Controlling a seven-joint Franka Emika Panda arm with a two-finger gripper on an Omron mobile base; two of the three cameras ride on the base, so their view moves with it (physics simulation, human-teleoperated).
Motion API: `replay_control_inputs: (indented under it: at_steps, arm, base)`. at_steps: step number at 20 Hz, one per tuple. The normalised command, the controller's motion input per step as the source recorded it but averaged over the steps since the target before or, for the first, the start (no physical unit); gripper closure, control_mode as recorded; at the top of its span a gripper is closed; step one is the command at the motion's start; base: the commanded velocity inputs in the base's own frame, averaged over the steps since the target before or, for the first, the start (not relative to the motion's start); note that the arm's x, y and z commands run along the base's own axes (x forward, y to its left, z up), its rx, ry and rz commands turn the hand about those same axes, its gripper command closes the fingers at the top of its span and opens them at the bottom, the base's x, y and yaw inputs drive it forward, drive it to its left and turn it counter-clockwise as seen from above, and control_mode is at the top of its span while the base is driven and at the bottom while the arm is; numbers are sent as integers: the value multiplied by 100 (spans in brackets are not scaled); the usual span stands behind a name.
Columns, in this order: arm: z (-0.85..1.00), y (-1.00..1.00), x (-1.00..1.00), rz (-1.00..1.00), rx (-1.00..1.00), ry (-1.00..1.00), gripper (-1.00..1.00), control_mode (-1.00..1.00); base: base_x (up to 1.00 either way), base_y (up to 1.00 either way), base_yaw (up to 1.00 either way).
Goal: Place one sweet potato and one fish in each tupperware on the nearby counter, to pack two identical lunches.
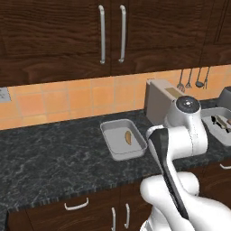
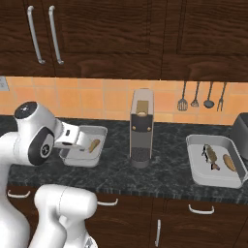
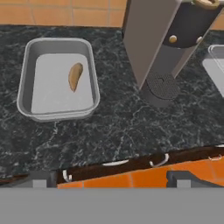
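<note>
One sweet potato (image 3: 75,76) lies in the left tupperware (image 3: 27,83) on the black stone surface (image 3: 118,127) — the right tupperware (image 2: 196,169) already holds a fish (image 2: 209,156) and a sweet potato. Fingers (image 3: 40,180) spread empty; the next move, seemingly — fetch a second fish.

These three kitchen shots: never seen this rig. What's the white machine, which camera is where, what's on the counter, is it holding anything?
The white machine is a robot arm on a driving base. Two cameras ride behind it, left and right; the third looks along its hand. On the black counter: a grey container holding one sweet potato, a coffee machine, and a second container with a fish and another sweet potato. The jaws stand open, holding nothing, above the counter's front edge.
</note>
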Motion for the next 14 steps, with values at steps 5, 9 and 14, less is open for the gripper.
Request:
replay_control_inputs:
  at_steps: [5, 9, 14]
  arm:
    - [-23, 0, -75, 17, 0, 0, -100, -100]
    - [-20, 0, -27, 14, 0, -2, -100, -100]
    - [-4, 0, 4, 0, 0, 0, -100, 100]
  base:
    - [0, 0, 0]
    - [0, 0, 0]
    - [-52, -18, -2]
